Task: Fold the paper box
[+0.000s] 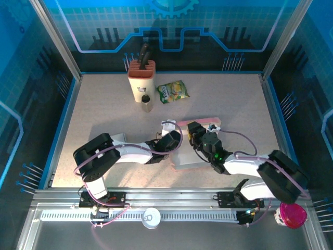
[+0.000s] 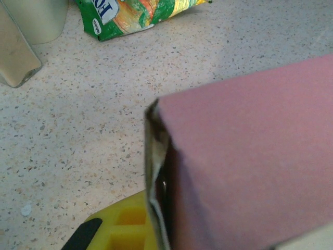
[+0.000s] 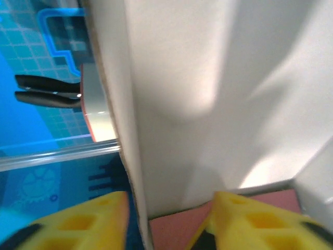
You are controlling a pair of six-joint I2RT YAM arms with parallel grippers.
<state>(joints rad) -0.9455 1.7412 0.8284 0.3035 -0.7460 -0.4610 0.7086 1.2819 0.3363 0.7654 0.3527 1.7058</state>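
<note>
Right gripper [image 3: 169, 208], yellow ribbed plastic, astride matte paper box [image 3: 208, 104]

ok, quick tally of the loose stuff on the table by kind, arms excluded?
paper box: 1
knife block: 1
snack bag: 1
small cup: 1
pale flat thing: 1
Total: 5

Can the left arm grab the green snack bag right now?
Probably not right away. The table up to the snack bag is bare, but the left fingers look pinched shut on the paper box; they must let go first.
</note>
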